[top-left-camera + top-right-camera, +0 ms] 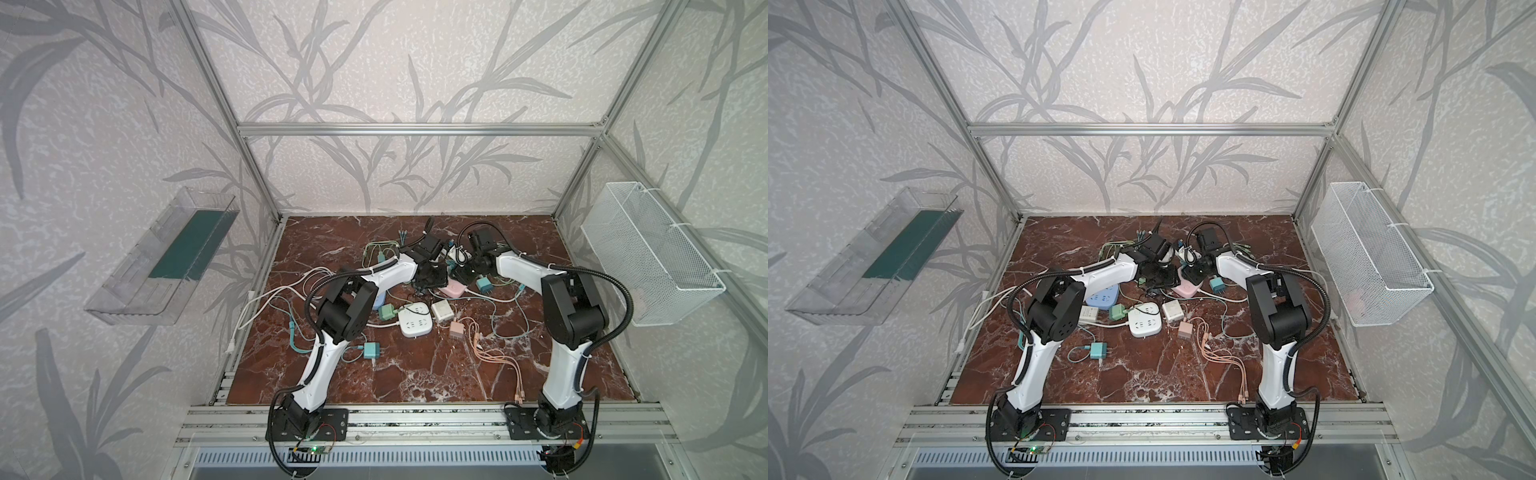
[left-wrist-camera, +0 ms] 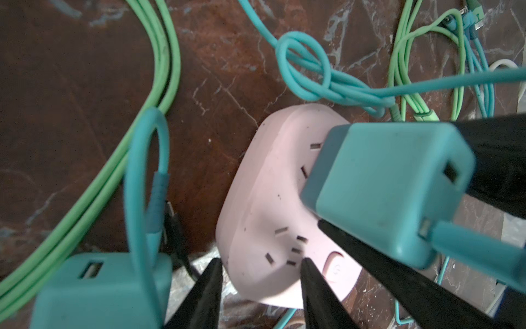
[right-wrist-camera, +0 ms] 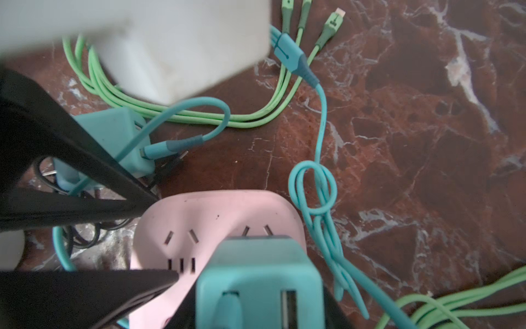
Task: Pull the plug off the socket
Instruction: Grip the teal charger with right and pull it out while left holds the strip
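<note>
The left gripper [image 2: 260,263] bears down on the pink socket [image 2: 267,199] with its fingers part spread, one tip beside the edge and one on the face, likely to pin it against a pull. The right gripper [image 2: 338,173] clamps the teal plug [image 2: 392,193], a finger on each flank. The plug, right of centre in the left wrist view, is a smooth, round-cornered block seated in the socket. One of its two USB ports carries a teal cable [image 2: 469,245].
</note>
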Robot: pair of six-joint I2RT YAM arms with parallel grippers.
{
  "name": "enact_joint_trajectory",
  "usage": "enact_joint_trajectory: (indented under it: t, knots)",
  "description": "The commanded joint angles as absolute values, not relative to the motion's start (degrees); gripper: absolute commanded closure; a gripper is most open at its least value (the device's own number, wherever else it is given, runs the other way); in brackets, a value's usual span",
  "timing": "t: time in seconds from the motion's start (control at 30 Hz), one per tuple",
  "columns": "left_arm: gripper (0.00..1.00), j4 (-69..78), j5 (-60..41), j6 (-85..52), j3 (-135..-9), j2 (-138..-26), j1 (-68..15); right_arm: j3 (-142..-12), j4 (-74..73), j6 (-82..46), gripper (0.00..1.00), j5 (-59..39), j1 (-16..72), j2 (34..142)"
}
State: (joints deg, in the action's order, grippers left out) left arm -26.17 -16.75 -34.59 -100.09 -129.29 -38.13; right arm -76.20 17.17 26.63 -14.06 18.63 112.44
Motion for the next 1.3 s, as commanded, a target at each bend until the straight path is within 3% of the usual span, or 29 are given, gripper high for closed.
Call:
enact_joint_trajectory:
  t: [0.0,0.4,1.27]
  knots:
    - [0.55,-31.28,-16.17,-35.19,-98.78,-130.86,-37.79,-75.26,16.10,26.16,0.65,-15.20,19.81,109.22]
    - [0.55,-33.17,-16.45,-35.07,-99.98,-132.29,-37.62,-71.50,10.39,22.94,0.79,-16.28,19.78,106.47]
    - [0.55,-36.08,-15.48,-35.38,-103.68,-135.35,-37.62,-63.57,0.87,23.83,0.84,-14.83,21.80,101.16]
